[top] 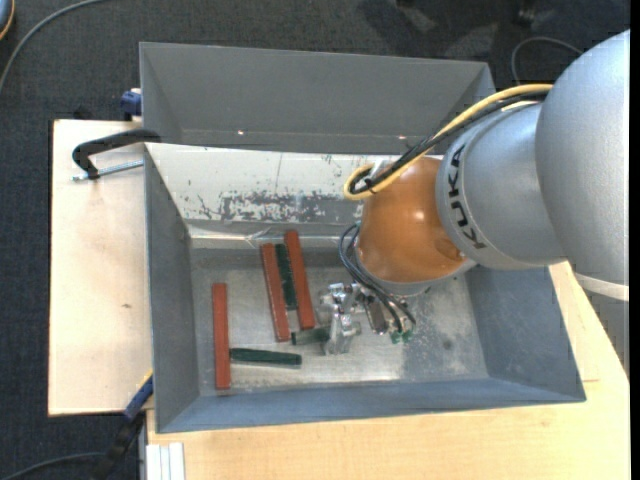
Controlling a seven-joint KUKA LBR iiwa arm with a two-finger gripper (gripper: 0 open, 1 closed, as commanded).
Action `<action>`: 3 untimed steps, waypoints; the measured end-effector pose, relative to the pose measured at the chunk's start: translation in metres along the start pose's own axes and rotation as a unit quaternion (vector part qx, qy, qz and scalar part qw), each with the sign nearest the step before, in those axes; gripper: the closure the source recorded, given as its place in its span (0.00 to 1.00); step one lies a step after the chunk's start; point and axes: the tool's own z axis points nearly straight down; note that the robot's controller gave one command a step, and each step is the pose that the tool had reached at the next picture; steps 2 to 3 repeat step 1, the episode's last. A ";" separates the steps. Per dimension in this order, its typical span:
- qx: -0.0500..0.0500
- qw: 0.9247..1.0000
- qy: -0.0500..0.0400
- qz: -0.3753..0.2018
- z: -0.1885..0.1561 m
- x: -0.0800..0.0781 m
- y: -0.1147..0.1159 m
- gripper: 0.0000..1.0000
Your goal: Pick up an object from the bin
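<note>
I see the grey bin [170, 298] holding a long red bar [220, 336] along its left wall. A pair of red bars [273, 298] lies mid-floor with a dark green strip [285, 273] between them, and a short dark green bar [265, 358] lies crosswise near the front. The arm [520, 188] reaches in from the right. Its gripper [340, 326] is low, just right of the pair's near ends. I cannot tell how far open it is or whether it holds anything.

Bright, even light from above. The bin's [300, 98] back wall glares pale along its lower half, the arm [560, 168] shines silver-white, a soft highlight sits on its orange cover [405, 228], and shadow pools beneath it.
</note>
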 end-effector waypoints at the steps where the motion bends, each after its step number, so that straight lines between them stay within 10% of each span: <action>1: 0.000 1.000 -0.005 0.026 -0.174 0.009 -0.018 1.00; 3: 0.000 1.000 -0.005 0.026 -0.174 0.009 -0.018 1.00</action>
